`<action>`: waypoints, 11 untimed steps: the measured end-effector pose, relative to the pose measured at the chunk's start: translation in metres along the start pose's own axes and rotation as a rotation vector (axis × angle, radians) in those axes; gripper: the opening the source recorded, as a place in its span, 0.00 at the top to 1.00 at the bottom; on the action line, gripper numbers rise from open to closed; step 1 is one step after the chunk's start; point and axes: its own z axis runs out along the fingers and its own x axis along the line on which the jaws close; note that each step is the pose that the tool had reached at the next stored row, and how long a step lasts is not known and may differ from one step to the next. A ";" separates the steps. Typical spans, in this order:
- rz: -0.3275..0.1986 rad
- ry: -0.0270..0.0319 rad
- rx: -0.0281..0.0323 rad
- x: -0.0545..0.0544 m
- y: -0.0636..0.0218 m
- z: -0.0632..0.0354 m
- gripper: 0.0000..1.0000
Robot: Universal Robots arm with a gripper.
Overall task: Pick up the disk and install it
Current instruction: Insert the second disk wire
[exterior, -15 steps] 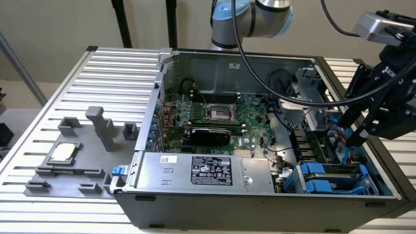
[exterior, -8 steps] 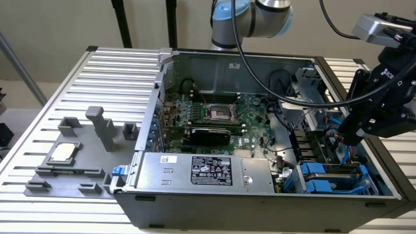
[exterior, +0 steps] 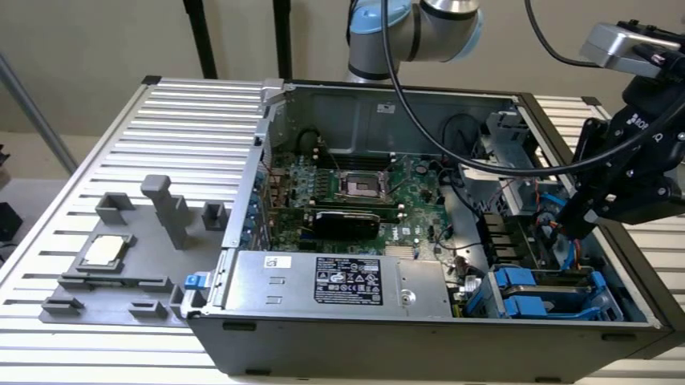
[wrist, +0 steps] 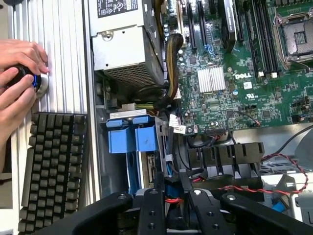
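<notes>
Gripper (exterior: 579, 227) — black, on the Universal Robots arm — reaches down into the open computer case (exterior: 354, 337) at the exterior view's right, its two fingers (wrist: 157, 193) drawn near to each other in the drive-bay region; whether they pinch anything cannot be told. Just beyond the fingertips, in the wrist view, stand the blue-fronted drive carriers (wrist: 133, 135) in their bay, with a narrow silver-grey edge between blue rails (possibly the disk (wrist: 148, 169), though this is not certain) running from them toward the fingers. Red and black wires (wrist: 254, 188) cross near the gripper body. Farther out lie the green motherboard (exterior: 354, 192) with its bare processor socket (exterior: 363, 188), a finned heatsink (wrist: 211, 79) and the labelled grey power supply (exterior: 332, 281). Outside the case, on the slatted metal table (exterior: 192, 112), a grey fixture tray (exterior: 118, 281) carries a small square silver chip (exterior: 105, 250). A black keyboard (wrist: 51, 166) lies on the table — beside it, a person's hands (wrist: 17, 73) hold a round black knob (wrist: 27, 78).
</notes>
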 end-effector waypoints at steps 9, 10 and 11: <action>0.001 0.0119 -0.0030 0.000 0.0006 0.0005 0.78; 0.002 0.0124 -0.0029 0.000 0.0007 0.0007 0.78; 0.002 0.0128 -0.0028 0.000 0.0008 0.0008 0.78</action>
